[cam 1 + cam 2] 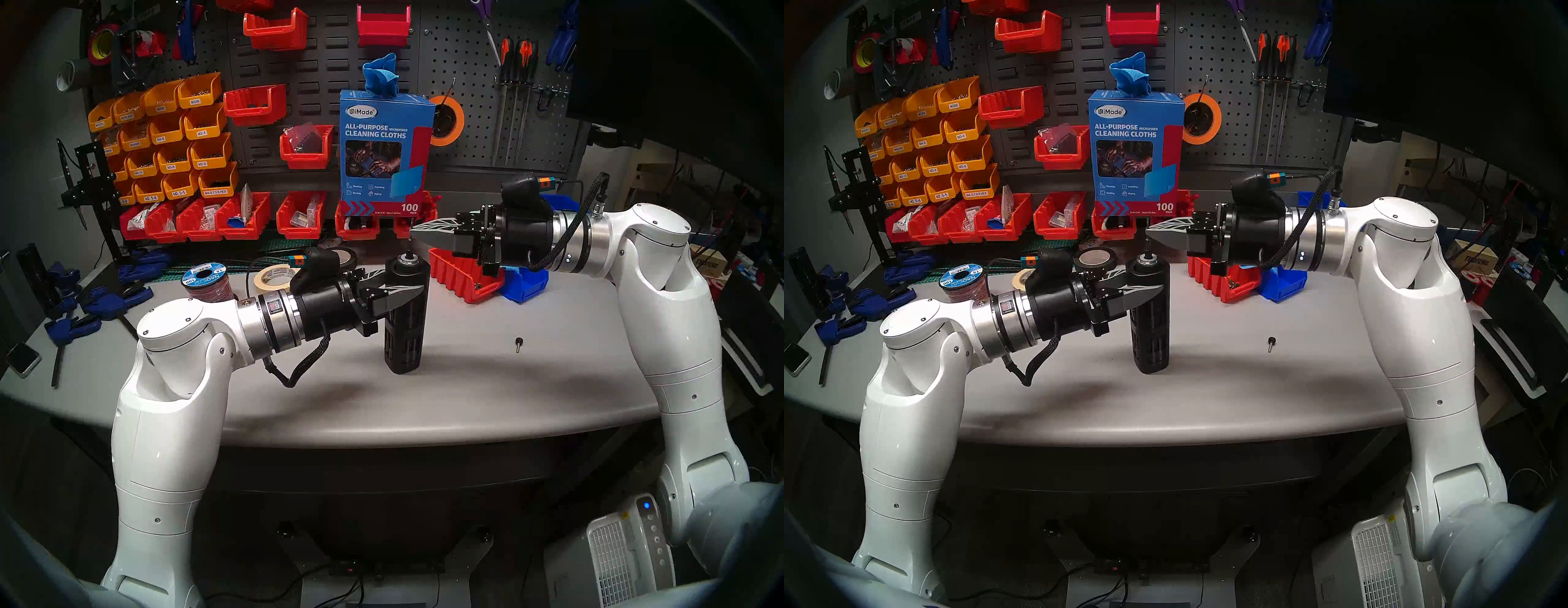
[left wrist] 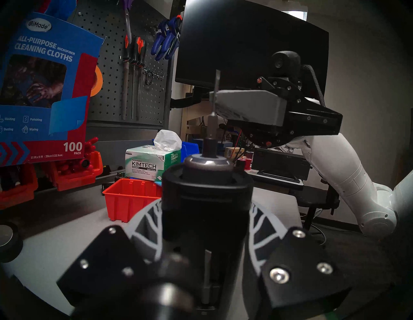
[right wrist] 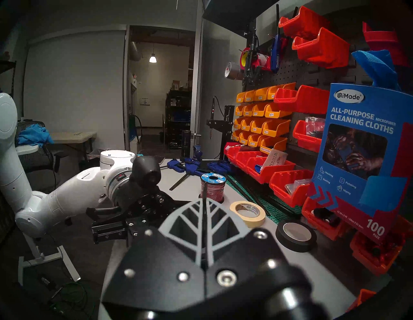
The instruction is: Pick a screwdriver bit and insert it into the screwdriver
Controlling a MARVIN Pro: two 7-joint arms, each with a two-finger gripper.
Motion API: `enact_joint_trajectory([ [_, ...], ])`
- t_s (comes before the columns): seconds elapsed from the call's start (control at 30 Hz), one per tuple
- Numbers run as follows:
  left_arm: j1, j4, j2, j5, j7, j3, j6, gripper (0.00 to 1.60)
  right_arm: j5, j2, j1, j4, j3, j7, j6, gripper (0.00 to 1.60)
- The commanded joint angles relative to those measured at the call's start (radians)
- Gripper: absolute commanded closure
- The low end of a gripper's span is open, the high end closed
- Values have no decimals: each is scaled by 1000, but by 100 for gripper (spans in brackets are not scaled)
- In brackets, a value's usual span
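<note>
Screwdriver bit [image 2: 214, 105]: thin, upright, lower end seated in silver-ringed socket of screwdriver [image 1: 405, 314]. Screwdriver: black slotted cylinder, upright, base at grey table [image 1: 509, 382], clamped near top by left gripper [image 1: 418, 285]. Right gripper [image 1: 413, 228]: level, fingers pressed together, tips at bit's upper shaft; grip on bit unclear. Small black pin [image 1: 518, 343]: loose on table, apart.

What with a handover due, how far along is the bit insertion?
Done: the screwdriver bit is picked up, and the left gripper clamps the screwdriver upright. In hand: the right gripper pinches the bit's thin shaft, its lower end standing in the silver-ringed socket. Left: whether it is fully seated I cannot tell; likely a last push down, then release.
</note>
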Motion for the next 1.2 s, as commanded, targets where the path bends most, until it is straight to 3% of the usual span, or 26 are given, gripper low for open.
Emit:
enact_joint_trajectory([
  [0.0, -3, -81, -42, -1, 42, -6, 7, 160, 9, -9, 20, -15, 19, -6, -6, 160],
  [0.4, 20, -138, -83, 22, 119, -12, 26, 160, 6, -16, 19, -21, 23, -26, -7, 160],
  [0.97, 69, -190, -108, 28, 158, 0, 42, 160, 1, -31, 11, -34, 27, -58, -11, 160],
  [1.17, 92, -211, -150, 48, 220, 13, 41, 160, -1, -41, -2, -48, 32, -80, -16, 160],
])
